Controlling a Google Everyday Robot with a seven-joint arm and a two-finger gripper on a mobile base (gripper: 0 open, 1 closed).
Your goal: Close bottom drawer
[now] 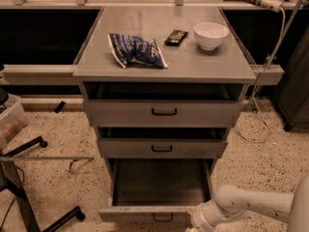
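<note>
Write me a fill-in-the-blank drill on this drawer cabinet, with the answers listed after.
The bottom drawer stands wide ____.
The pincer is at the ____ end of its front panel.
The white bowl sits on ____ of the cabinet.
Answers: open; right; top.

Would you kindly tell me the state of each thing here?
Grey metal bottom drawer: pulled far out.
Grey middle drawer: slightly open.
Grey top drawer: slightly open.
White round bowl: upright.
Blue crumpled snack bag: lying flat.
Small black packet: lying flat.
White arm's gripper: at bottom drawer's front right corner.
</note>
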